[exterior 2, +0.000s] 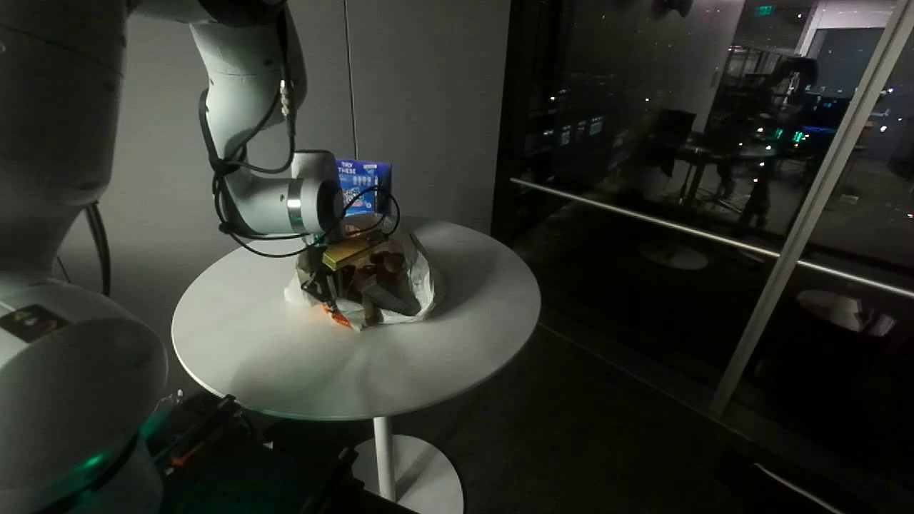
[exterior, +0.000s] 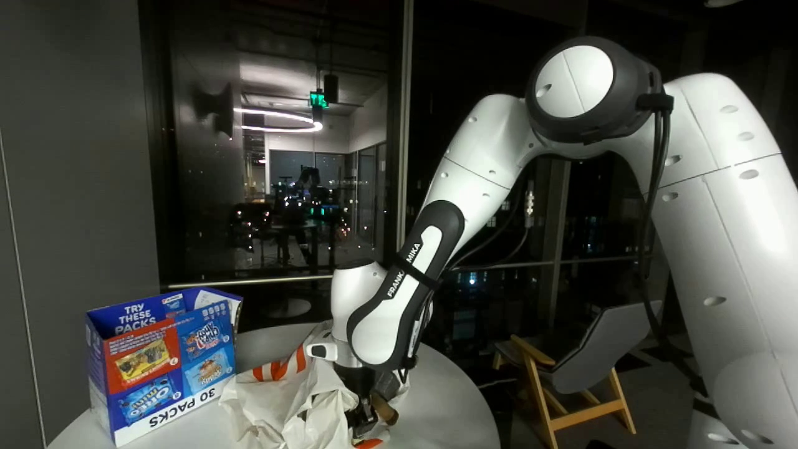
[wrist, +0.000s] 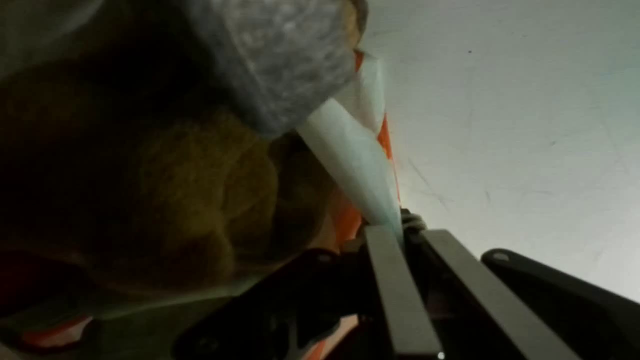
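The hand (wrist: 406,227) is gripping the bag (exterior: 293,411), a grey thing (wrist: 295,55) is jutting close, a snack box (exterior: 156,374) standing alongside

In the wrist view, the pinched rim of the plastic bag (wrist: 357,155) disappears inside the dark claw (wrist: 411,231). Shadow swallows most of the brown plush toy (wrist: 190,185), and the top edge cuts off a blurred gray object (wrist: 290,55); whether it belongs to the toy cannot be told. In an exterior view the robot arm (exterior 2: 243,93) partly hides the snack box (exterior 2: 368,178), whose smaller print is illegible there.
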`<state>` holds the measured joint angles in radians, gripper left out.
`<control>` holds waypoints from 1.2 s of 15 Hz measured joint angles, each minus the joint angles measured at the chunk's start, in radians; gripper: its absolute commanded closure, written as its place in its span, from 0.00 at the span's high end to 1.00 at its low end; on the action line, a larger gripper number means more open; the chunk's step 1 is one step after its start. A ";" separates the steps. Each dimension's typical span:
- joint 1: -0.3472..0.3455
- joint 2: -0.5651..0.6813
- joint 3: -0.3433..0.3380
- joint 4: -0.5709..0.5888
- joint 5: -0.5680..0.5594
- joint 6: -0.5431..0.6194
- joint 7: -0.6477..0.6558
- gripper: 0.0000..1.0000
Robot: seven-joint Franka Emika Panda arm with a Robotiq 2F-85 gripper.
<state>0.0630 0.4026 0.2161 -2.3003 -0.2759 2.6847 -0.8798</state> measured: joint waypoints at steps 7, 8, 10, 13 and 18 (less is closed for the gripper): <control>0.109 -0.163 -0.034 -0.056 -0.057 -0.264 0.355 0.10; 0.117 -0.187 -0.031 -0.066 -0.060 -0.300 0.392 0.10; 0.129 -0.231 -0.028 -0.082 -0.076 -0.358 0.457 0.07; 0.148 -0.292 -0.028 -0.106 -0.208 -0.421 0.615 0.09; 0.175 -0.341 -0.019 -0.118 -0.472 -0.547 0.863 0.13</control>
<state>0.2384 0.0617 0.1967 -2.4181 -0.7478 2.1380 -0.0168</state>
